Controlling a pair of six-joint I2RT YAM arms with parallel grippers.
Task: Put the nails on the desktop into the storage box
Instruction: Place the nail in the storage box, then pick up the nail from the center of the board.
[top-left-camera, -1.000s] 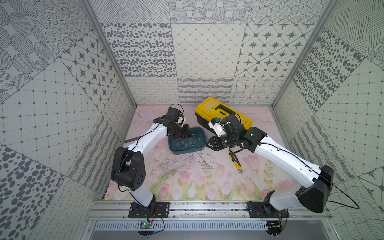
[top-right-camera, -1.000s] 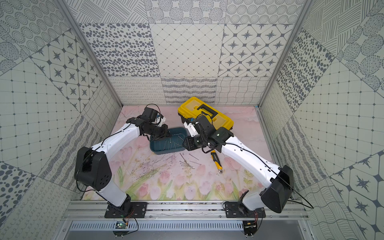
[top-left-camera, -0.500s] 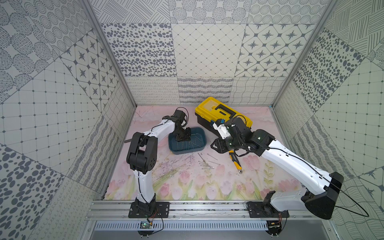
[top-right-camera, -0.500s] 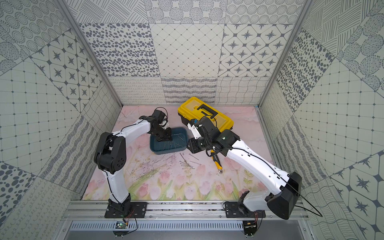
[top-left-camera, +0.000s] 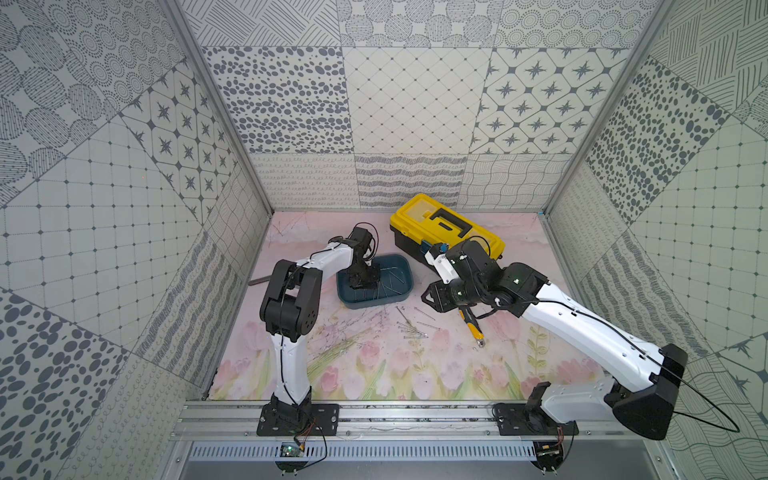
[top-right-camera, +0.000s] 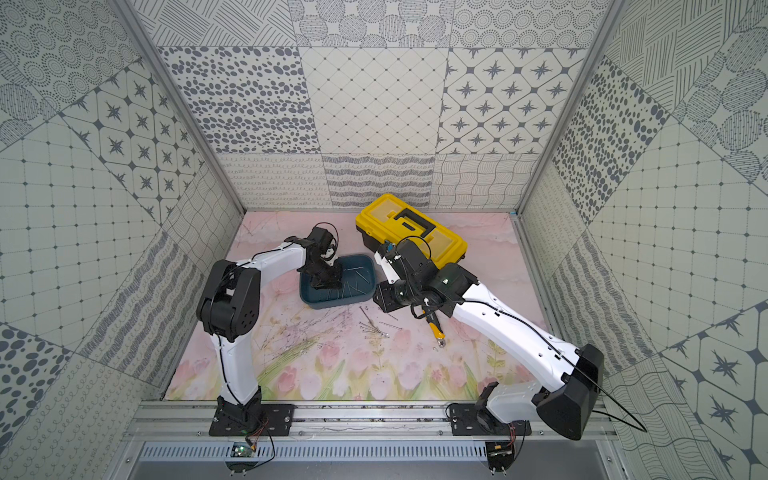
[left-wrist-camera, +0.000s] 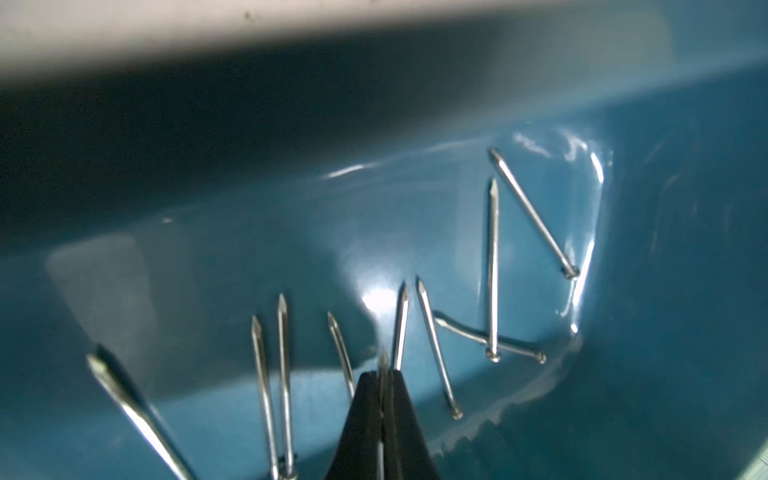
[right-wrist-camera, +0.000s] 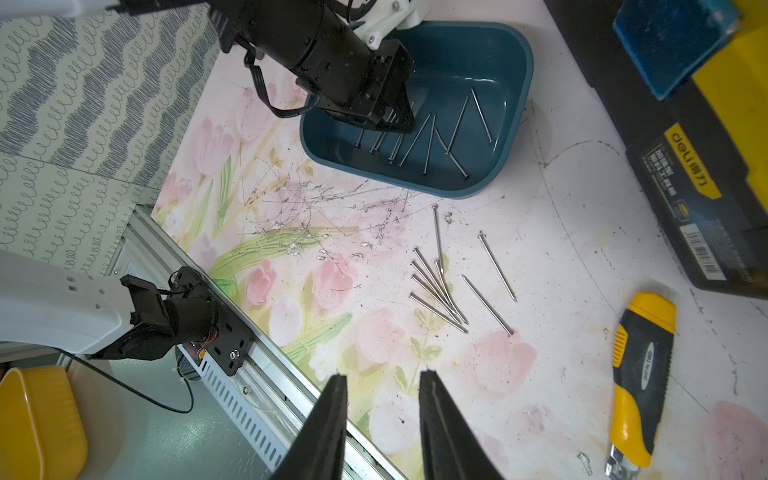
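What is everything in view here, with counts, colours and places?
storage box: one, dark teal, mid-desktop, beside the toolbox.
boxed nails: about ten, grey, lying in the storage box.
loose nails: about eight, grey, on the desktop before the box.
held nail: one, grey, pinched above the boxed nails.
toolbox: one, yellow lid on black, back of desktop.
utility knife: one, yellow and black, on desktop near toolbox.
metal bar: one, dark, desktop's left edge.
desktop: one, pink tulip print.
left gripper: black, shut on held nail, in the storage box.
right gripper: black, open, empty, above the desktop.
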